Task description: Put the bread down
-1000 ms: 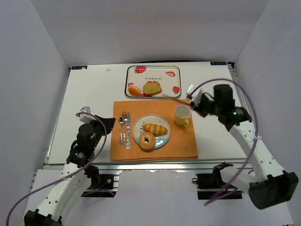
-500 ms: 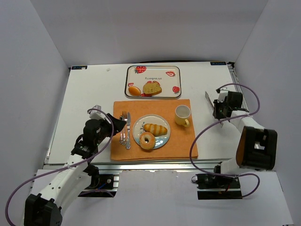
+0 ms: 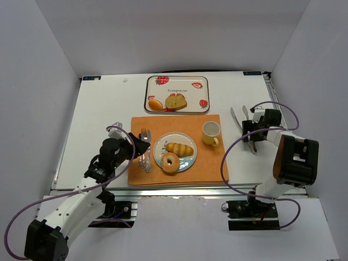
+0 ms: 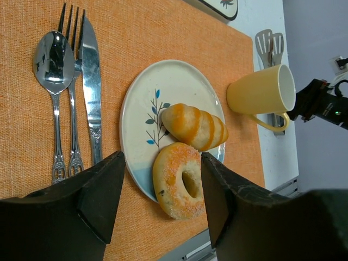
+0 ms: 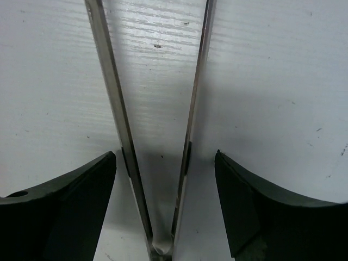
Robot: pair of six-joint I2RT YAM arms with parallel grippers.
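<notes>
A striped bread roll (image 3: 179, 148) (image 4: 194, 126) and a sugared donut (image 3: 170, 162) (image 4: 179, 179) lie on the leaf-patterned plate (image 3: 162, 145) (image 4: 141, 109) on the orange placemat (image 3: 217, 168). My left gripper (image 3: 142, 145) (image 4: 162, 157) hovers open at the plate's left side, level with the donut and holding nothing. At the right, metal tongs (image 3: 234, 117) (image 5: 117, 125) lie on the white table with their arms spread. My right gripper (image 3: 247, 131) (image 5: 164, 155) stands open around them, and its fingers do not touch them.
A strawberry tray (image 3: 176, 79) at the back holds a small bun (image 3: 155, 104) and a bread slice (image 3: 175, 101). A yellow mug (image 3: 211, 132) (image 4: 261, 92) stands right of the plate. Spoon (image 4: 53, 60), fork and knife (image 4: 89, 70) lie left of it.
The right arm swung from beside the mug out to the right, set the tongs on the table and opened. The left gripper opened and moved right toward the plate.
</notes>
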